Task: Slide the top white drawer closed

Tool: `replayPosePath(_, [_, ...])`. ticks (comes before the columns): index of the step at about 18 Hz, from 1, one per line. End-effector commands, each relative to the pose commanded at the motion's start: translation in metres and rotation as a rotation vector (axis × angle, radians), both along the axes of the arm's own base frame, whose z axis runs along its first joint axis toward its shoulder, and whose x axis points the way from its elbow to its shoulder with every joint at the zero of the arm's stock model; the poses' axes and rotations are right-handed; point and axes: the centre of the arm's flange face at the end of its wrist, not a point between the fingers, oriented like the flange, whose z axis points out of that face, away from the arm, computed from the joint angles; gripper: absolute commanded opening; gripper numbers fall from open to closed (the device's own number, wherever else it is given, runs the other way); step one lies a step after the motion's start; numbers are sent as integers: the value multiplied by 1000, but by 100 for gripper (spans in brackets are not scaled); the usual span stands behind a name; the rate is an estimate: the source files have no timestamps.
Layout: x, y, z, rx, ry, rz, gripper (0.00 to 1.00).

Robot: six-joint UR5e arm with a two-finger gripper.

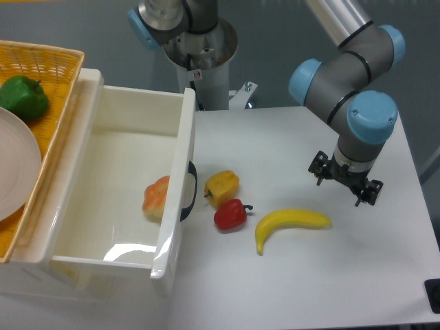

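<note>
The drawer [103,199] was found pulled far out at the left of the table [357,275], its tall front panel facing right with the dark handle [190,191] on it. It was judged that nothing had yet been pushed: the gripper [346,180] hung well to the right of the drawer, over bare table, above the far end of the banana [289,225]. Whether its fingers were wide or narrow could not be told, since they were seen small and from above; nothing was seen held between them.

For a clean close, the front panel would best be met squarely near the handle and pressed leftward along the drawer's own line, so that it would not be skewed. The yellow pepper [223,187] and the red pepper [230,214] lay just beside the panel and would need to be passed over.

Inside the drawer, one orange fruit [156,198] was seen against the front wall. Left of the drawer, a woven basket [58,82] was seen holding a white plate [14,172] and a green pepper [23,98].
</note>
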Motion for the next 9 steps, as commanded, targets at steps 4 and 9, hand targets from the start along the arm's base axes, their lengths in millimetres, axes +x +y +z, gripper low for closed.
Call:
replayPosePath(4, [7, 11, -2, 21, 2, -12, 100])
replayPosePath(9, [21, 1, -7, 23, -9, -4, 100])
